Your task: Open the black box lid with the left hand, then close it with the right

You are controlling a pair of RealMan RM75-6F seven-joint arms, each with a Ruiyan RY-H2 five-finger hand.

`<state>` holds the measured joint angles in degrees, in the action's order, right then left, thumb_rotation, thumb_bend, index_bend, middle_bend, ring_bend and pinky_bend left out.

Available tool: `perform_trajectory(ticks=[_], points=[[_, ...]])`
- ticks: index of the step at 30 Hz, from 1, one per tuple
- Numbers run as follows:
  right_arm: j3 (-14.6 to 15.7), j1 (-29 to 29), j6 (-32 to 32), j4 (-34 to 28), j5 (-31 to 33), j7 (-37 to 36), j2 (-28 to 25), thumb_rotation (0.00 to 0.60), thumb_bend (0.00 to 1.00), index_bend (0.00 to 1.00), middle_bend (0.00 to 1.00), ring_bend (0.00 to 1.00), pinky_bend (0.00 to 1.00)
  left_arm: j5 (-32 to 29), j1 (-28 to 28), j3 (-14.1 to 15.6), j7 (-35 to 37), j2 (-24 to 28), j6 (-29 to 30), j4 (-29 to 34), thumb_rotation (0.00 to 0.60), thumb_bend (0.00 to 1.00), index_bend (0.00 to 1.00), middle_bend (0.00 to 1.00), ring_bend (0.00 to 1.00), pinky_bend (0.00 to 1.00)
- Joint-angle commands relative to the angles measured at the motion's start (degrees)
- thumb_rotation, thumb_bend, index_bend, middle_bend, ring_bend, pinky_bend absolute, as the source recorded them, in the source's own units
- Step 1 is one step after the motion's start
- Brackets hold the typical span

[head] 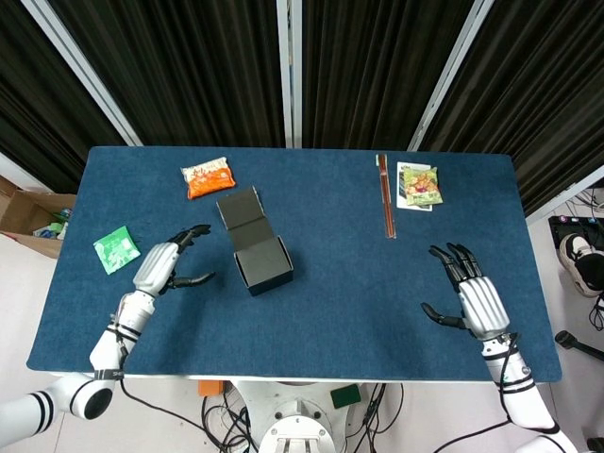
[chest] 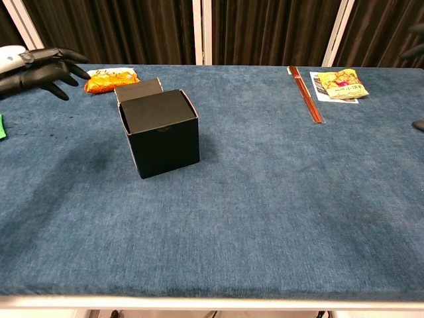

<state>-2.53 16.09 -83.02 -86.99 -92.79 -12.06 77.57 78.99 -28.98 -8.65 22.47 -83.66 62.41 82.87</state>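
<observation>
So the black box is sat a bit left of the middle of the blue counter, and its lid is already flipped back, lying flat behind the box toward about 11 o'clock. In the chest view the lid can just be made out behind the open top. So the opening half looks done, and the closing half is what's up now, judging purely from how things lie.

The left hand is parked at the box's 9 o'clock, near it but not touching, fingers spread, nothing held. The right hand is well off at the box's 3 to 4 o'clock, near the right edge of the counter, also spread and empty. Only its fingertips show at the edge of the chest view.

Next move, as a guess: the right hand has to be brought all the way across to the box, fingers slipped under or behind the lid's far edge, and the lid swung forward over the opening. The box looks light, so it could easily get shoved instead of closed if it's pushed sideways.
</observation>
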Motion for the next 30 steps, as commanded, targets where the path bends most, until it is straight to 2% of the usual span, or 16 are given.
perform_trajectory(ticks=[1,5,16,19,26,30], points=[[-0.4,-0.3,-0.4,-0.5,0.4,0.1,-0.4,0.6,0.25,0.06,0.18,0.02,0.0,-4.5,-3.3,-2.8,1.6,0.9,-5.8,0.5,0.0,0.0,0.13,0.19,0.17,0.25],[-0.8,-0.3,-0.1,-0.2,0.9,-0.5,-0.3,0.6,0.25,0.06,0.18,0.02,0.0,-6.6,-5.8,-3.6,-1.5,0.2,-9.3,-0.5,0.0,0.0,0.18,0.22,0.17,0.25],[-1.0,0.0,1.5,2.0,2.2,-2.3,1.2,0.6,0.25,0.06,0.18,0.02,0.0,-8.3,-11.8,-3.4,-11.7,-4.5,-14.3,-3.5,0.0,0.0,0.18,0.26,0.18,0.25],[-1.0,-0.1,1.6,2.6,2.4,-2.9,1.7,0.6,0.25,0.06,0.18,0.02,0.0,-8.2,-13.2,-3.6,-13.0,-5.7,-15.1,-4.0,0.0,0.0,0.18,0.32,0.2,0.25],[-0.6,-0.6,1.4,3.7,2.5,-3.9,2.1,0.6,0.25,0.07,0.18,0.02,0.0,-2.3,-13.2,-1.1,-17.5,-6.5,-10.4,-1.3,0.0,0.0,0.18,0.39,0.23,0.25],[-0.2,-0.8,1.6,4.2,2.3,-4.0,2.6,0.6,0.25,0.07,0.18,0.02,0.0,2.4,-11.4,2.4,-22.8,-6.9,-5.4,1.1,0.0,0.0,0.19,0.4,0.23,0.25]])
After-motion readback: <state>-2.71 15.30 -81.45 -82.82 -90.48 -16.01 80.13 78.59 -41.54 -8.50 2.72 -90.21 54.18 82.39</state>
